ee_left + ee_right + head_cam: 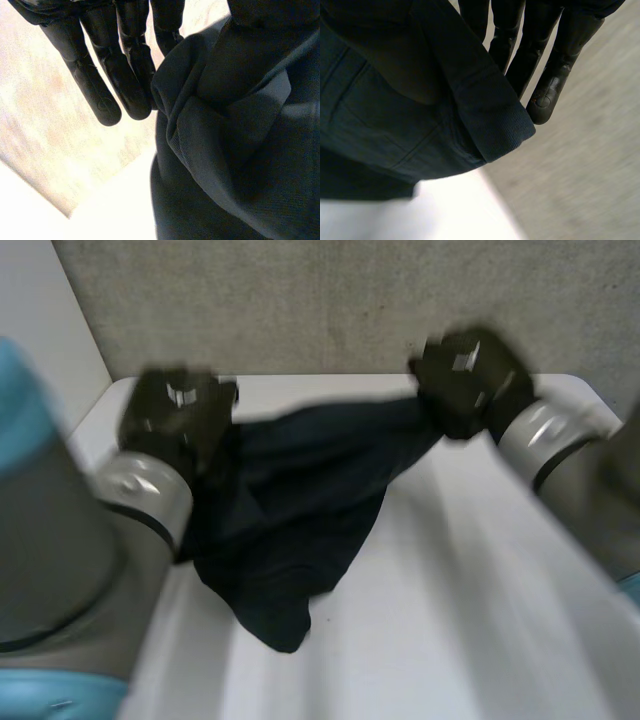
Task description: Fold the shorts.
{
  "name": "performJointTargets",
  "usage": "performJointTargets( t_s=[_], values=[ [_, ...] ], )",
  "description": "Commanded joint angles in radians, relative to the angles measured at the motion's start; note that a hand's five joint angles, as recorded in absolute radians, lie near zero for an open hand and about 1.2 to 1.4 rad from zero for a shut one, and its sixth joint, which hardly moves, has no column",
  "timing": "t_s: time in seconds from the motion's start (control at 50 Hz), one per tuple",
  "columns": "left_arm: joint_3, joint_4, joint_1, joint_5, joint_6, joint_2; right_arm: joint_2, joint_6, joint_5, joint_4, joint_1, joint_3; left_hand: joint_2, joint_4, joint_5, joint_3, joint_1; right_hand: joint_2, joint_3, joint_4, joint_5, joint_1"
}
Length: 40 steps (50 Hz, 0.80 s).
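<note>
Shorts (290, 510): dark cloth, held up over the far part of the table (480, 600); long axis runs left to right along the upper edge, drawn between the two hands; the bulk sags from that edge toward the near left, in a bunched lobe; whether the lobe touches the table cannot be told.

Left hand (180, 405): at the left end of the upper edge; fingers (107, 90) straight and close together, cloth bunched just beside them on the thumb side; judged a pinch of cloth between thumb and fingers.

Right hand (465, 375): at the right end of the upper edge; fingers (545, 95) straight, a hemmed fold lying across the thumb side and touching them; judged a like pinch.

Relation: the cloth hangs below and to the near side of both hands; each hand is at its own end, neither nearer the middle.

Room: bare table to the near and right; the wall (330, 300) stands close behind both hands; the table's left edge is near the left hand.

Judgement: laying the shorts flat calls for a move toward the near side; the left sag may crumple under.
</note>
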<state>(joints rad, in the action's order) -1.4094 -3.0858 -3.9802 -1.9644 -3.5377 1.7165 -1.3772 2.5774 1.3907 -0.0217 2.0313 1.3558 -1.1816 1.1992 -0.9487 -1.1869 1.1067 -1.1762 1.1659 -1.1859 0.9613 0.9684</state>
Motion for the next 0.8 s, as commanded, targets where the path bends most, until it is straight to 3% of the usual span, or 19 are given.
performJointTargets(
  t_s=[0.02,0.14,0.28,0.5,0.58,0.68,0.8],
  values=[
    [0.101,0.016,0.016,0.113,-0.299,-0.195,-0.102,-0.045,-0.005,-0.358,0.001,-0.305,-0.215,0.197,-0.273,-0.209,0.290,-0.220,0.230,-0.210,0.260,0.428],
    [0.101,0.061,0.012,0.139,-0.303,-0.186,-0.022,-0.049,-0.006,-0.520,0.036,-0.428,-0.215,0.197,-0.273,-0.209,0.290,-0.220,0.230,-0.210,0.260,0.428],
    [0.006,0.085,-0.002,0.160,-0.290,-0.037,0.061,-0.111,0.011,-0.570,0.072,-0.383,-0.215,0.197,-0.273,-0.209,0.290,-0.220,0.230,-0.210,0.260,0.428],
    [0.087,0.079,-0.158,0.170,-0.265,0.310,0.383,-0.166,0.080,-0.543,0.078,-0.400,-0.215,0.197,-0.273,-0.209,0.290,-0.220,0.230,-0.210,0.260,0.428],
    [0.226,0.042,-0.180,0.168,-0.270,0.420,0.500,-0.158,0.105,-0.423,0.086,-0.495,-0.215,0.197,-0.273,-0.209,0.290,-0.220,0.230,-0.210,0.260,0.428],
    [0.409,-0.105,-0.226,0.168,-0.294,0.472,0.544,-0.134,0.154,-0.114,0.084,-0.607,-0.215,0.197,-0.273,-0.209,0.290,-0.220,0.230,-0.210,0.260,0.428],
    [0.527,-0.446,-0.255,0.185,-0.311,0.436,0.439,-0.069,0.168,0.253,0.078,-0.606,-0.215,0.197,-0.273,-0.209,0.290,-0.220,0.230,-0.210,0.260,0.428]
  ],
)
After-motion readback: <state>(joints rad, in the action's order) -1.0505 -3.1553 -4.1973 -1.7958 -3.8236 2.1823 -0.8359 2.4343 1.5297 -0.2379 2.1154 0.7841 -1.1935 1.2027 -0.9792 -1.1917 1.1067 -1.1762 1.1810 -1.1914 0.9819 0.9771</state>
